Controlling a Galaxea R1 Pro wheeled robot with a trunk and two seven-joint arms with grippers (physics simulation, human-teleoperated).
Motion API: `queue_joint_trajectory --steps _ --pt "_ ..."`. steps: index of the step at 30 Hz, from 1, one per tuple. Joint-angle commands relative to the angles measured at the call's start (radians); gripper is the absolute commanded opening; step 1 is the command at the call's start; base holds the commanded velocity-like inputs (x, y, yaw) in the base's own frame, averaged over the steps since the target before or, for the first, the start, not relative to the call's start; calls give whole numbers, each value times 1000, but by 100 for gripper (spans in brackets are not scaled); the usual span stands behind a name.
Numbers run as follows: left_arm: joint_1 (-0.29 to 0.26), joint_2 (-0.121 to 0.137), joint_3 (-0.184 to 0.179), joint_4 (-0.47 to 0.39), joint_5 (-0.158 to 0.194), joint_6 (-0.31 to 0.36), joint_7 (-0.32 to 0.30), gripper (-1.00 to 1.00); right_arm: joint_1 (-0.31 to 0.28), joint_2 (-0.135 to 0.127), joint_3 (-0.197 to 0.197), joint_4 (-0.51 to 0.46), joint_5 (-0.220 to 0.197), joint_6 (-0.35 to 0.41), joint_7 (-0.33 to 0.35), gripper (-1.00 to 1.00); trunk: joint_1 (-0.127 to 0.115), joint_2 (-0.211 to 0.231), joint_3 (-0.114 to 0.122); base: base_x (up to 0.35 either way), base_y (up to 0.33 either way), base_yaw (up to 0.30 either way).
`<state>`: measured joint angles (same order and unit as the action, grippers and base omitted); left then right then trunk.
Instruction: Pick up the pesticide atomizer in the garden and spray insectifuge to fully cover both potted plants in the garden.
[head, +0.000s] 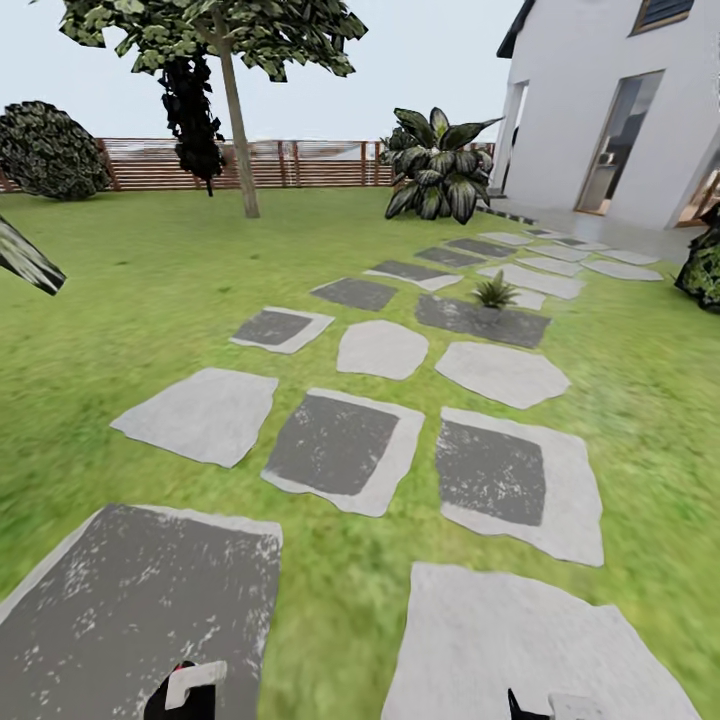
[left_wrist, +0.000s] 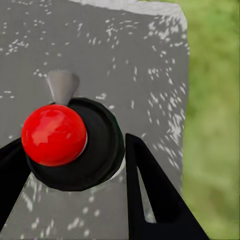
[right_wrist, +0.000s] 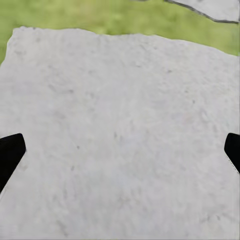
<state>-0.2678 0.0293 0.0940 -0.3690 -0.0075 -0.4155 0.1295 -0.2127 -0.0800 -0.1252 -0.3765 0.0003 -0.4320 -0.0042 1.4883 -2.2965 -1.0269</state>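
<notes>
Left gripper (left_wrist: 75, 165): we see its dark fingers (left_wrist: 155, 195) closed around a dark round object with a red ball (left_wrist: 54, 135) and a pale grey trigger-like piece (left_wrist: 62, 85) on top; we take it for the atomizer (left_wrist: 95, 150), seen end-on; in the head view it sits at the bottom edge (head: 185, 695), above a dark stone (head: 130, 600)
Right gripper (right_wrist: 120, 150): we see its two black fingertips (right_wrist: 10, 155) spread wide at opposite edges of the wrist view, nothing between them; a pale stone (right_wrist: 120, 125) lies below; in the head view its tip just shows at the bottom edge (head: 540, 708)
Lawn (head: 150, 290): green grass; grey stepping stones run towards a white house (head: 600, 110)
Containers: we can make out no pots; a small grassy clump (head: 495, 292) stands among the stones; a big broad-leaved plant (head: 440, 165) stands by the house corner
Backdrop: tree (head: 235, 100); brown slatted fence (head: 290, 165); dark bush (head: 50, 150) at far left
</notes>
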Motion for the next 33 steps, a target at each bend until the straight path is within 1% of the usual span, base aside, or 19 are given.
queue_joint_trajectory --steps 1,33 --pt "-1 0 1 1 -1 -3 2 -100 -1 0 -2 1 0 -3 0 100 0 0 -1 332 88 0" --pt "-1 0 1 2 -1 -3 1 -100 -1 0 -1 2 3 -1 1 100 0 0 -1 332 87 0"
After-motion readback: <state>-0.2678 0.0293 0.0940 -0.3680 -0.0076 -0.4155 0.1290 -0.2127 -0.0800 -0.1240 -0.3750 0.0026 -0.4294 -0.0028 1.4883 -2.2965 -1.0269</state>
